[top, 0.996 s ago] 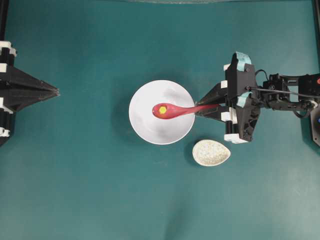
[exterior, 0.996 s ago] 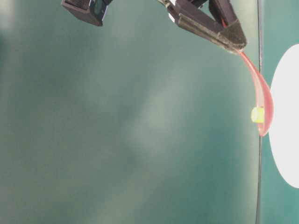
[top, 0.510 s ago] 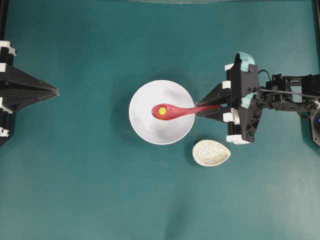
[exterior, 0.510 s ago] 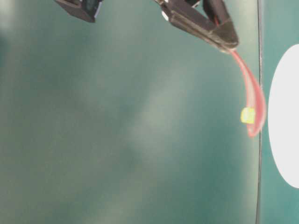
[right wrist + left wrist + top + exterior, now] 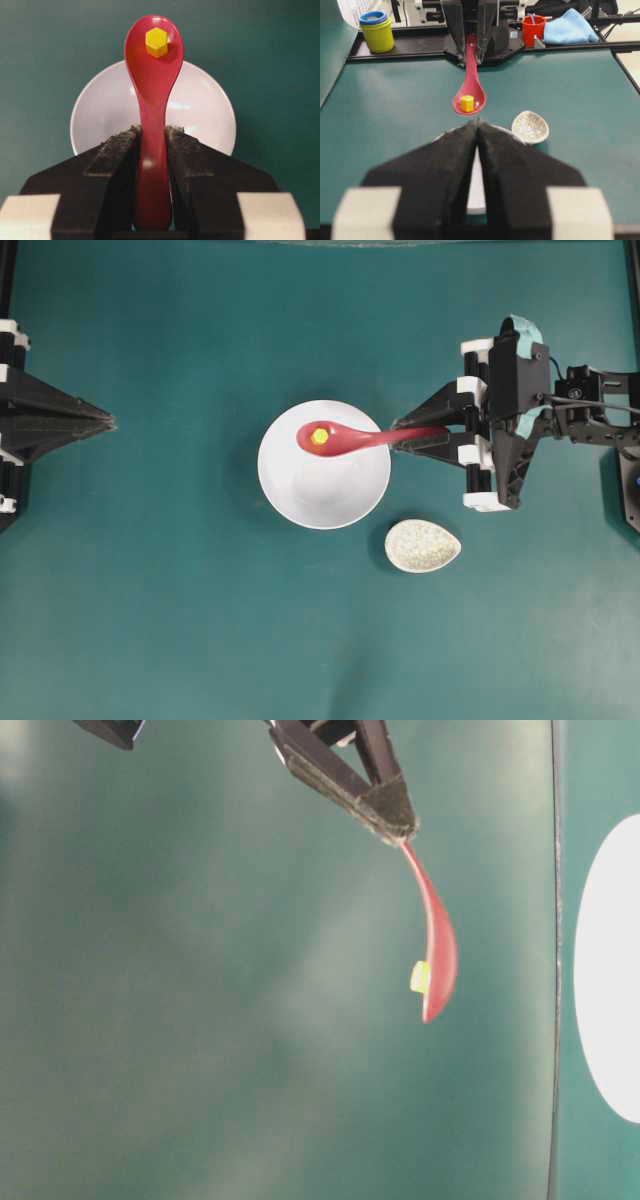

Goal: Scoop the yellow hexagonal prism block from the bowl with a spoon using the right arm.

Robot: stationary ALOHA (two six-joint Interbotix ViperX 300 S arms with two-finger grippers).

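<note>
Surroundings: a speckled spoon rest [image 5: 423,545] is set just beside the bowl [image 5: 324,490], near mid-worktop; nothing is seen between them.
Spoon [image 5: 352,438]: long axis level, scoop pointed away from the right gripper [image 5: 398,432], raised above the bowl.
Yellow block [image 5: 319,436]: carried in the scoop.
Right jaws: clamped on the spoon handle.
Left gripper [image 5: 108,423]: jaws pressed together, at the worktop's left edge.

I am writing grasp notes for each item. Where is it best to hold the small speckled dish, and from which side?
Grip the speckled dish across its narrow pointed end, coming from straight above. It lies flat and open side up beside the bowl, so probably only its thin rim offers a hold.
</note>
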